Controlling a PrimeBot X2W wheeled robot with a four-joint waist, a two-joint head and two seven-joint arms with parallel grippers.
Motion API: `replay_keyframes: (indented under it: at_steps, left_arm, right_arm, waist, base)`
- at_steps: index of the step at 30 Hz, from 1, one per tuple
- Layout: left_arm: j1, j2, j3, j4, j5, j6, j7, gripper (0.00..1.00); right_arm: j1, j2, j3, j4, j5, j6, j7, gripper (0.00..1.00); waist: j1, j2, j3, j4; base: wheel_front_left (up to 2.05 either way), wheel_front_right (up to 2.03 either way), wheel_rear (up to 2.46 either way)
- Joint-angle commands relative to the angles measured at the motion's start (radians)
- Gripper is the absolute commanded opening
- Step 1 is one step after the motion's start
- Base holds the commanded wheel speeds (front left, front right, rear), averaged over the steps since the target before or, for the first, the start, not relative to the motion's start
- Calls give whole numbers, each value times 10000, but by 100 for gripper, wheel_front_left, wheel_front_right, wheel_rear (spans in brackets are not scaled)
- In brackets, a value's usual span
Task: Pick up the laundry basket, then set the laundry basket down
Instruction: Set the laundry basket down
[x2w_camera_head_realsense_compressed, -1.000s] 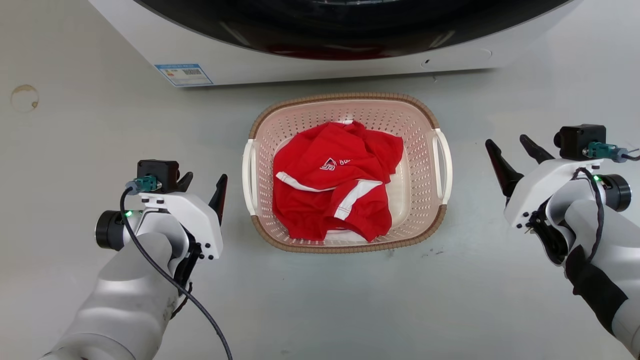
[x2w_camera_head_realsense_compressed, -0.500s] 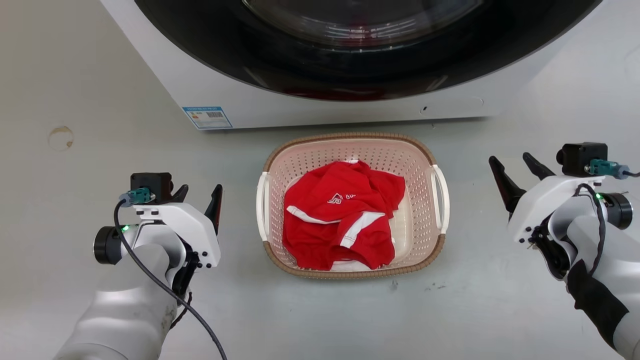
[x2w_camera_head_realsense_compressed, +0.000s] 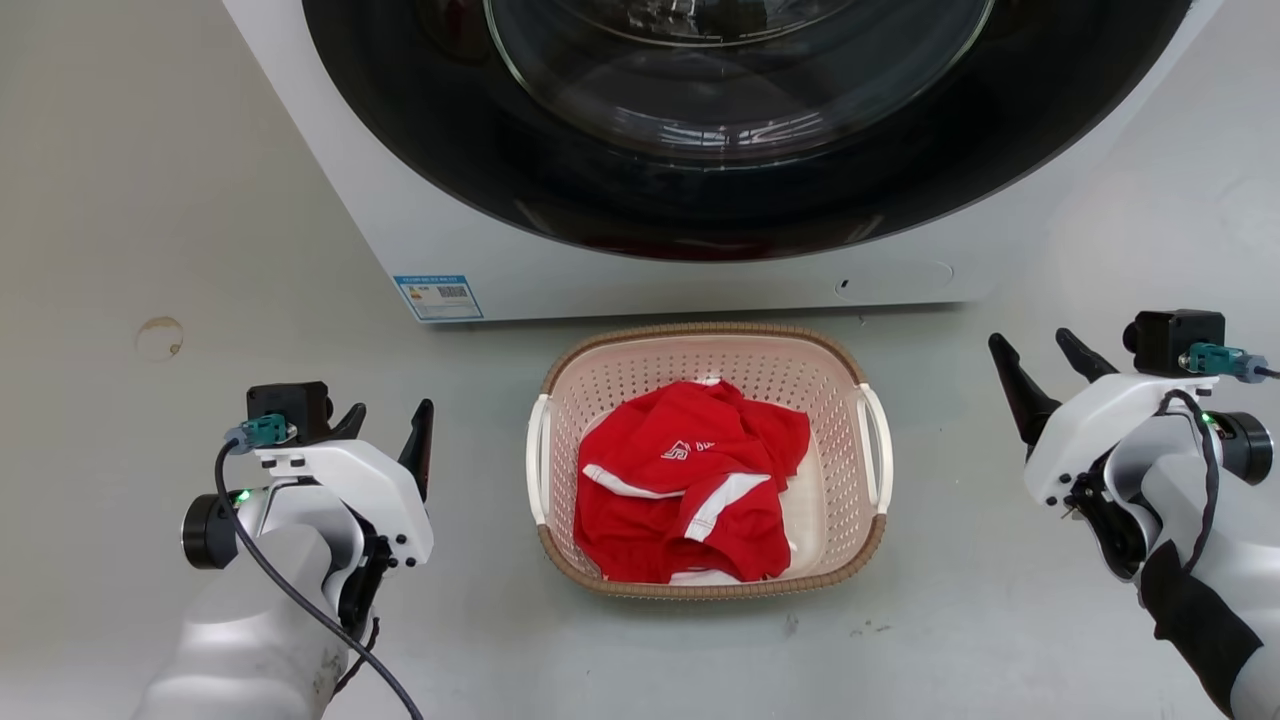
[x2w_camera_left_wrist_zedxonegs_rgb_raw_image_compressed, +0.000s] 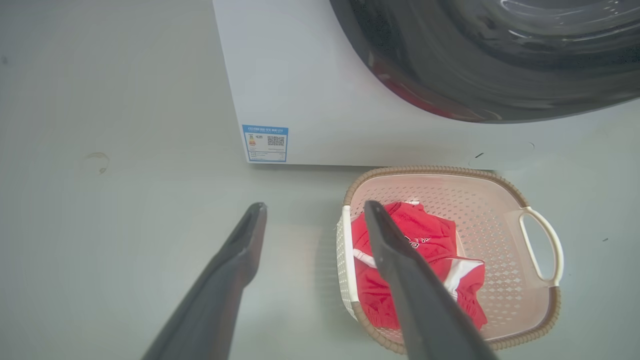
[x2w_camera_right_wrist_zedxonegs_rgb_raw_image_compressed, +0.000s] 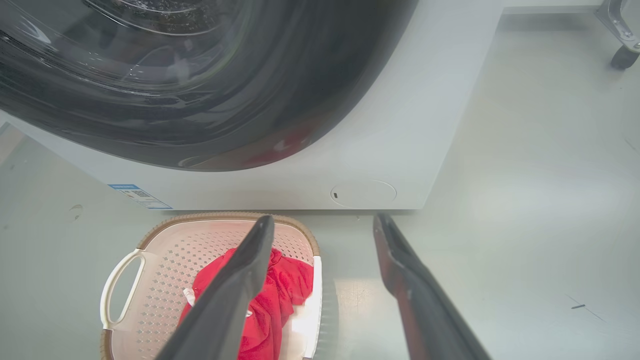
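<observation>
The laundry basket (x2w_camera_head_realsense_compressed: 838, 400) is pale pink with a brown woven-look rim and white side handles. It stands on the grey floor in front of the washing machine with a red garment (x2w_camera_head_realsense_compressed: 690, 480) crumpled inside it. My left gripper (x2w_camera_head_realsense_compressed: 388, 424) hovers open to the left of the basket, apart from its handle. On the other side, my right gripper (x2w_camera_head_realsense_compressed: 1035, 358) is open too, well clear of the basket. In the left wrist view the basket (x2w_camera_left_wrist_zedxonegs_rgb_raw_image_compressed: 500, 200) lies just right of my open gripper (x2w_camera_left_wrist_zedxonegs_rgb_raw_image_compressed: 312, 210). The right wrist view has the basket (x2w_camera_right_wrist_zedxonegs_rgb_raw_image_compressed: 165, 250) at lower left of my gripper (x2w_camera_right_wrist_zedxonegs_rgb_raw_image_compressed: 325, 222).
A large white washing machine (x2w_camera_head_realsense_compressed: 640, 270) with a dark round door stands close behind the basket. A brownish stain (x2w_camera_head_realsense_compressed: 160, 338) marks the floor at left. A caster wheel (x2w_camera_right_wrist_zedxonegs_rgb_raw_image_compressed: 622, 57) shows at the far upper right of the right wrist view.
The head camera has risen and tilted, so the basket sits lower and smaller in view and more of the washing machine shows. Both grippers stay open beside the basket.
</observation>
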Motion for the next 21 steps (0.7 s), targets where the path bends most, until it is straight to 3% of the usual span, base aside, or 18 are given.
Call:
replay_keyframes:
  at_steps: [1, 21]
  left_arm:
    - [19, 382, 320, -187, 207, 128, -106, 100]
    - [1686, 974, 2755, -2637, 2453, 1026, -106, 100]
  right_arm:
    - [370, -135, -65, -94, -103, -36, -63, 100]
    - [1094, -187, -2335, -1561, -2056, -36, -63, 100]
  waist:
    - [0, -1, -168, -10]
    - [0, -1, -1293, -77]
  base:
    - [0, 0, 0]
    - [0, 0, 0]
